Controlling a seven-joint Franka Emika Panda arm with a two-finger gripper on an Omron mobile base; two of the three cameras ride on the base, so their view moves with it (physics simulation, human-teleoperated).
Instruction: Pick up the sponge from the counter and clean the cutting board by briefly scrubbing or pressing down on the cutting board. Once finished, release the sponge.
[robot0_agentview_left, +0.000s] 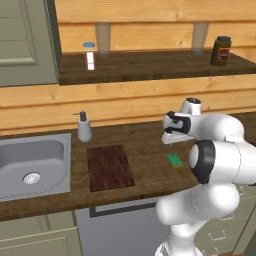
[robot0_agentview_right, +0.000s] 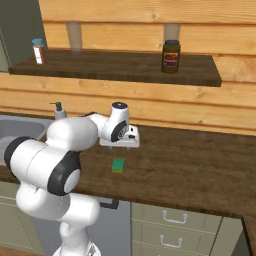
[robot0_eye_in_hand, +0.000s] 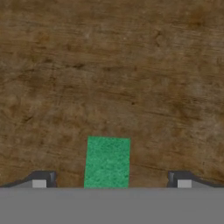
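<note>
- Sponge (robot0_eye_in_hand: 107, 162) — green top up, flat on the worktop (robot0_eye_in_hand: 131, 65), about midway between the front and back edges, right of the cutting board (robot0_agentview_left: 110, 167) and apart from it.
- Hand (robot0_eye_in_hand: 111, 181) — hovering above the sponge, fingers wide apart, holding nothing.

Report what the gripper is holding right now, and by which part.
Nothing is held. The gripper is open above the counter, fingertips apart either side of the sponge, which lies flat and ungrasped.
</note>
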